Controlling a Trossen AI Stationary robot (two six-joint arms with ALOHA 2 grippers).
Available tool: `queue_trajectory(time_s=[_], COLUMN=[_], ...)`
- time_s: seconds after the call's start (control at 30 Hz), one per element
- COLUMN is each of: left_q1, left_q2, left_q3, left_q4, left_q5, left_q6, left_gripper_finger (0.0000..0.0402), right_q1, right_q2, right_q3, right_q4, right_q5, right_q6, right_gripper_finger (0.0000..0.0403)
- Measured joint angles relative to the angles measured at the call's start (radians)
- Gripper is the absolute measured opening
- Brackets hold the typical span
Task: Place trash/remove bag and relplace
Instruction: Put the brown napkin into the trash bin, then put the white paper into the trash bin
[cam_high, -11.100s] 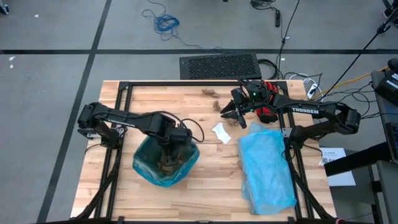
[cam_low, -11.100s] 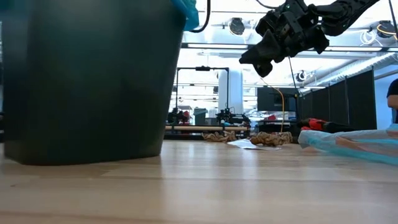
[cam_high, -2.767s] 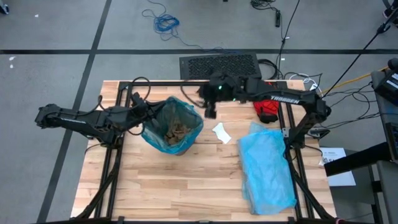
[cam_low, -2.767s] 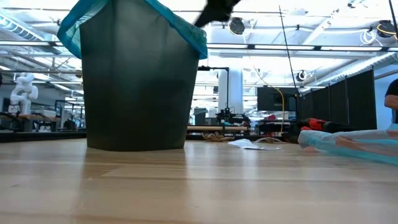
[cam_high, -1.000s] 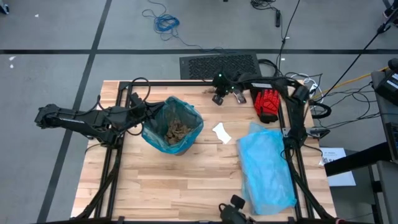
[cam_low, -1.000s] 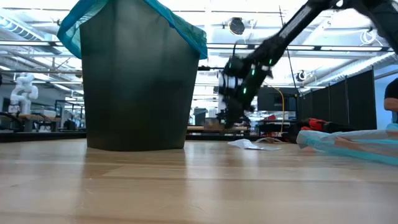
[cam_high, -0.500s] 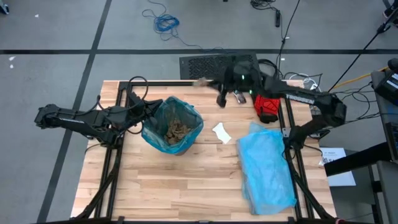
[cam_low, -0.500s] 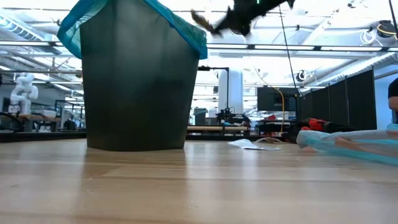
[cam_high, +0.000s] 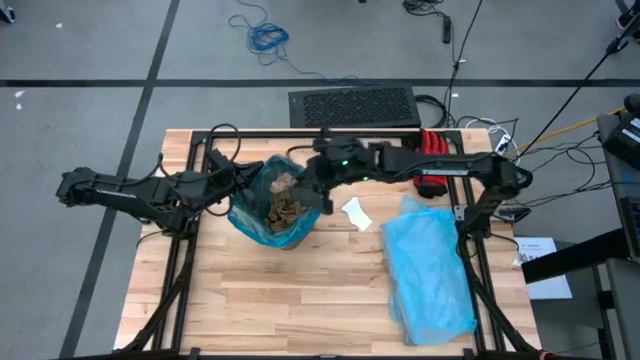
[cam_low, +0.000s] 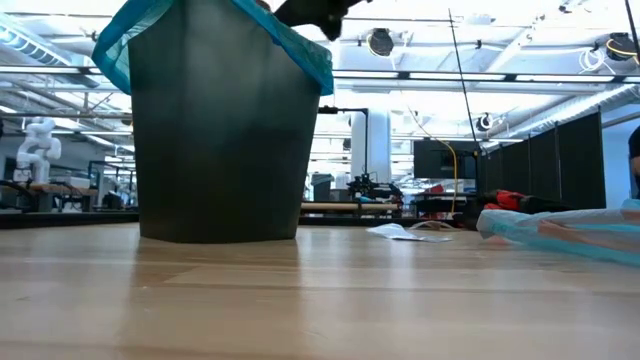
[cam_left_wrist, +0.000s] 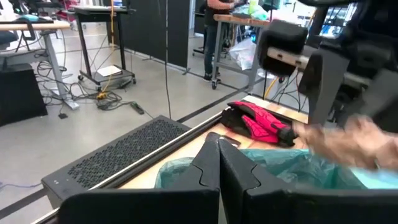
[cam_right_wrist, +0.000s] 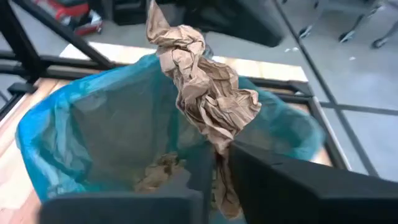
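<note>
**Crumpled paper held over the lined bin**

Wooden slats make up the table (cam_high: 300, 300), which stands on a grey floor with cables and a dark grille beyond its far edge; the low view looks past it into a bright workshop with benches and ceiling lights.

Reaching across from the right side, the right gripper (cam_right_wrist: 217, 163) hangs over the mouth of the bin (cam_low: 225, 140), which is lined with the teal-green bag (cam_high: 250, 215). Its two dark fingers (cam_right_wrist: 273, 180) stand only a narrow gap apart, pinching the lower end of a crumpled brown paper scrap (cam_right_wrist: 205, 87); the scrap rises from between the fingertips, with the open bag directly below and beyond it. More brown scraps (cam_high: 285, 207) lie at the bottom of the bag.

At the bin's left rim, the left gripper (cam_left_wrist: 219, 163) has its fingers (cam_left_wrist: 205, 168) pressed fully together. The bag's teal edge (cam_left_wrist: 186, 167) lies right at the fingertips, but whether any plastic is caught between them cannot be told.

On the far side of the left fingers, across the bag, lies the red glove (cam_left_wrist: 258, 119), near the table's far right corner. A white scrap (cam_high: 355, 212) lies on the wood just beside the bin, below the right arm, and the paler sky-blue plastic bag (cam_high: 430, 265) lies flat farther to the right, well apart from both grippers.
</note>
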Motion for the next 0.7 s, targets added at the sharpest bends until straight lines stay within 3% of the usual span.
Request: queue_trajectory(time_s=[0.2,0.37,0.63,0.7], left_q1=[0.000,0.000,0.000,0.000], left_q2=[0.012,0.037,0.046,0.046], left_q3=[0.000,0.000,0.000,0.000], left_q4=[-0.041,-0.047,-0.050,-0.049], left_q5=[0.000,0.000,0.000,0.000], left_q6=[-0.001,-0.001,0.000,0.003], left_gripper_finger=[0.0001,0.0001,0.0001,0.0001], right_q1=[0.025,0.014,-0.098,-0.150], right_q2=[0.094,0.077,-0.043,-0.039], right_q3=[0.100,0.114,0.111,0.073], right_q4=[-0.028,-0.062,-0.616,-0.677], right_q5=[0.000,0.003,-0.001,-0.028], right_q6=[0.001,-0.014,0.006,0.001], right_gripper_finger=[0.0171,0.0244,0.0240,0.0236])
